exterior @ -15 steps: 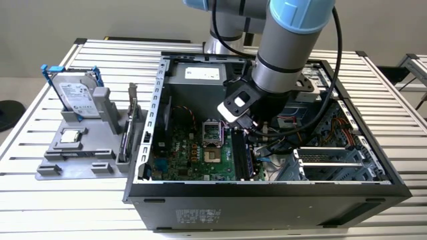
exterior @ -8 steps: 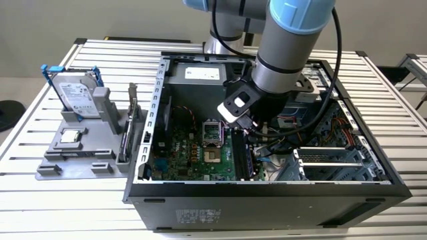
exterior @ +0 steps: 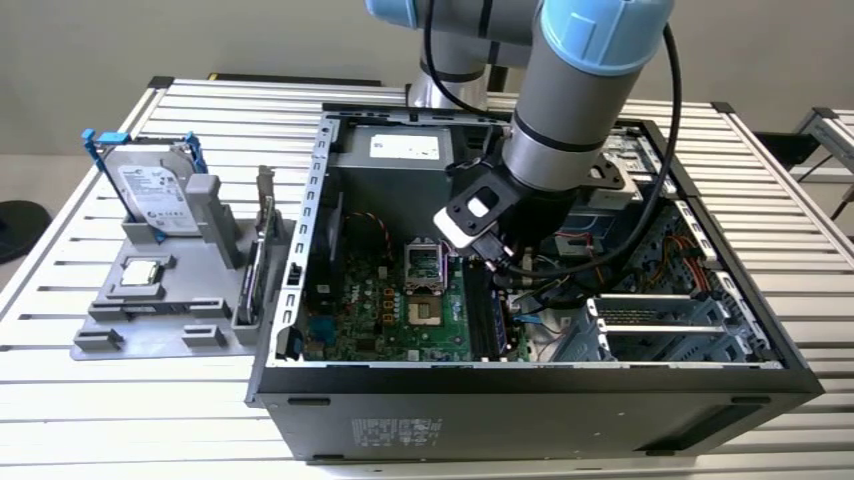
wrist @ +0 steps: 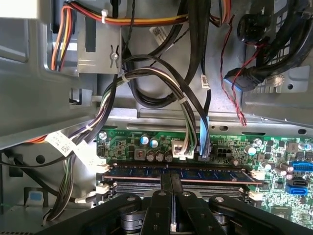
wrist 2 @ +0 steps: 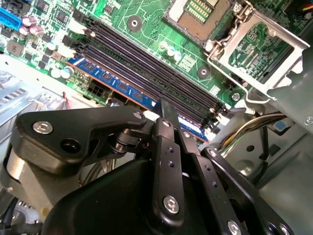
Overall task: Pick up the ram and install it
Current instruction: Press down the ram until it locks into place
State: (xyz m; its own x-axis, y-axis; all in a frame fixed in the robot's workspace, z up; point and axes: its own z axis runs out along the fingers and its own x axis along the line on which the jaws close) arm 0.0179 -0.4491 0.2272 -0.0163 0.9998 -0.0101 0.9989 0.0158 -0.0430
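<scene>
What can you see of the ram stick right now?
The ram is a long, thin blue circuit-board stick with dark chips in a row. It lies lengthwise in the outermost of the parallel black memory slots on the green motherboard, at the board's edge; the slots beside it look empty. In both wrist views the gripper stands right over its middle, fingers close together at the stick's top edge. Whether it is fully seated cannot be told.

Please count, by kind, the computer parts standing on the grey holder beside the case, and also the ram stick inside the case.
hard drive: 1
processor: 1
card with bracket: 1
ram: 1
Total: 4
</scene>
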